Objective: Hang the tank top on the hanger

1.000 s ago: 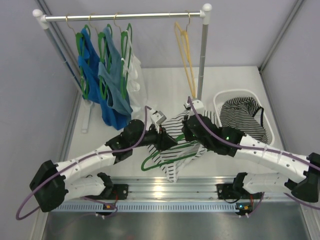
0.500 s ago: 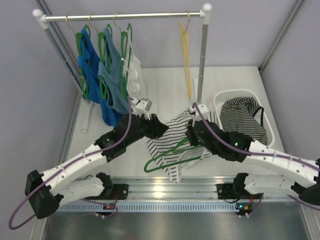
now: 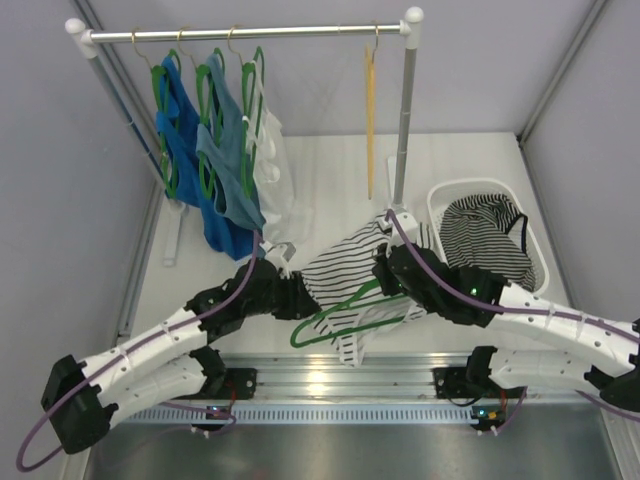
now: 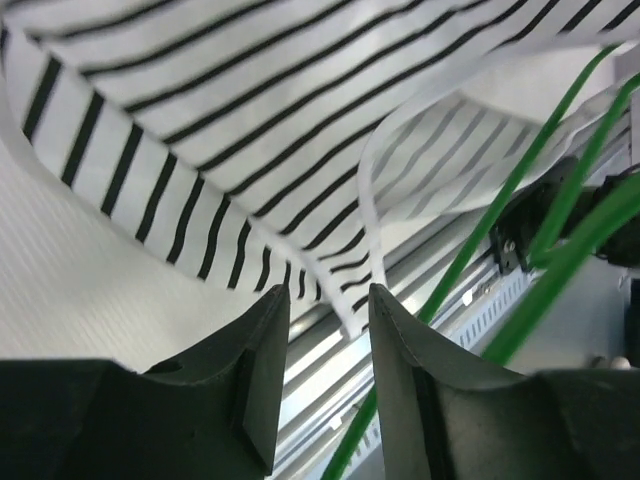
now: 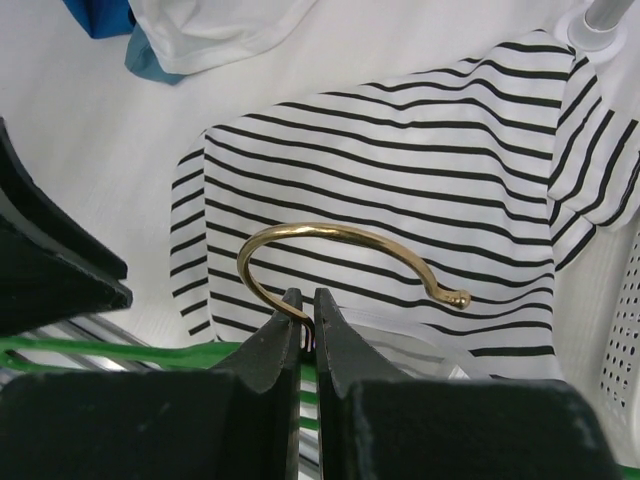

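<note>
Both arms look alike to me. The left arm (image 3: 160, 345) and right arm (image 3: 560, 320) have white link shells, with black joint housings nearer the jaws. A purple cable (image 3: 258, 255) runs back from behind each set of jaws along the links. Just behind the right jaws a small green light (image 3: 472, 291) glows on the black housing. The left gripper (image 4: 327, 292) has matte black, wedge-shaped fingers (image 4: 255, 380) with flat, straight inner faces. The right gripper (image 5: 305, 295) has the same black fingers, tapering to narrow tips. Farthest from the jaws, the bases (image 3: 215, 375) are black blocks with small indicator lights.
</note>
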